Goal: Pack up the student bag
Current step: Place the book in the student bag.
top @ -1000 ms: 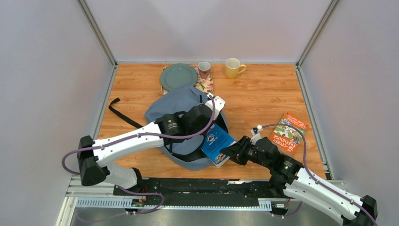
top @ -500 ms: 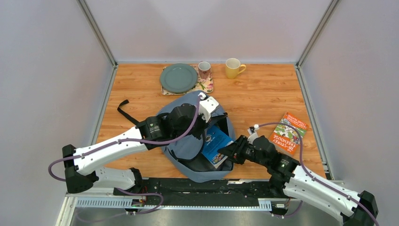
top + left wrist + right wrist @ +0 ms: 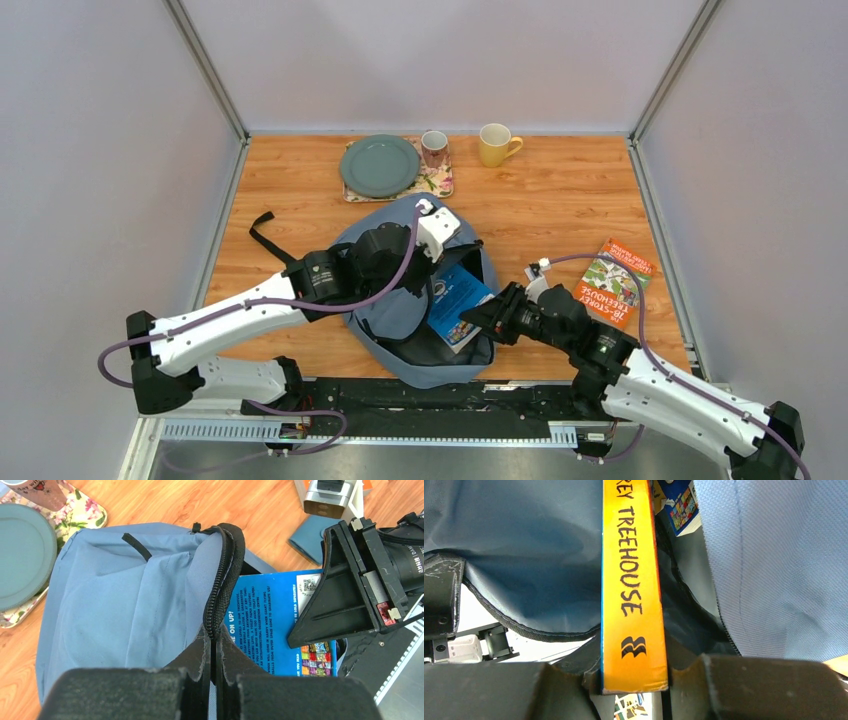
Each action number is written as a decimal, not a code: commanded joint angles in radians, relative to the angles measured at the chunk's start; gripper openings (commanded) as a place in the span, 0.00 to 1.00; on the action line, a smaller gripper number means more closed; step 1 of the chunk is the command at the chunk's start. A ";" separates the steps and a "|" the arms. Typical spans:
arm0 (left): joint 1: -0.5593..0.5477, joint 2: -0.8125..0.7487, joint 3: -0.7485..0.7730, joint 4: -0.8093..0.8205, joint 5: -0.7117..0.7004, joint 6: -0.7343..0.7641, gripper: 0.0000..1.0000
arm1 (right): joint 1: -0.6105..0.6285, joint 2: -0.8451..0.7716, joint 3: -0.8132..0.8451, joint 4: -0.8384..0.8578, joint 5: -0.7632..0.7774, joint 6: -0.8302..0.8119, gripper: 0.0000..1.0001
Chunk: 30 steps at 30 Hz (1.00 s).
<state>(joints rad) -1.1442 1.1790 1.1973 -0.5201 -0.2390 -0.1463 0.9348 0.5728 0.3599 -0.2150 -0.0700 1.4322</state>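
Note:
The grey-blue student bag [image 3: 385, 305] lies at the near middle of the table with its main opening facing right. My left gripper [image 3: 432, 272] is shut on the black zipper edge [image 3: 220, 595] of that opening and holds it up, as the left wrist view shows at the left gripper [image 3: 214, 645]. A blue book [image 3: 455, 298] with an orange spine [image 3: 631, 580] stands partly inside the opening. My right gripper [image 3: 484, 317] is shut on the book's spine end; in the right wrist view the right gripper [image 3: 634, 680] has bag fabric [image 3: 524, 555] on both sides.
An orange book [image 3: 613, 283] lies behind the right arm. At the back stand a green plate [image 3: 379, 165] and pink mug [image 3: 434, 148] on a floral tray [image 3: 437, 183], and a yellow mug [image 3: 495, 144]. A black strap [image 3: 266, 236] trails left of the bag.
The left arm has drawn back to the left with the zipper edge, pulling the bag nearer and widening the opening. The right gripper has hardly moved the blue book.

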 commanded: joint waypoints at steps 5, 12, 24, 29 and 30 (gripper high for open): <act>-0.005 -0.076 -0.001 0.118 0.010 0.039 0.00 | 0.021 0.053 0.024 0.204 0.019 0.066 0.00; -0.006 -0.044 0.005 0.150 0.004 0.028 0.00 | 0.078 0.237 0.056 0.414 0.162 0.097 0.00; -0.005 -0.025 -0.004 0.141 -0.017 -0.025 0.00 | 0.101 0.789 0.206 0.758 0.369 0.128 0.00; -0.005 -0.042 0.004 0.115 -0.008 -0.050 0.00 | 0.142 0.910 0.287 0.682 0.553 0.174 0.00; -0.003 -0.047 -0.010 0.126 -0.011 -0.056 0.00 | 0.141 0.930 0.298 0.671 0.568 0.181 0.00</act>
<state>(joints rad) -1.1442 1.1786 1.1824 -0.4744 -0.2481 -0.1658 1.0611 1.4532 0.5671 0.3981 0.3042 1.5562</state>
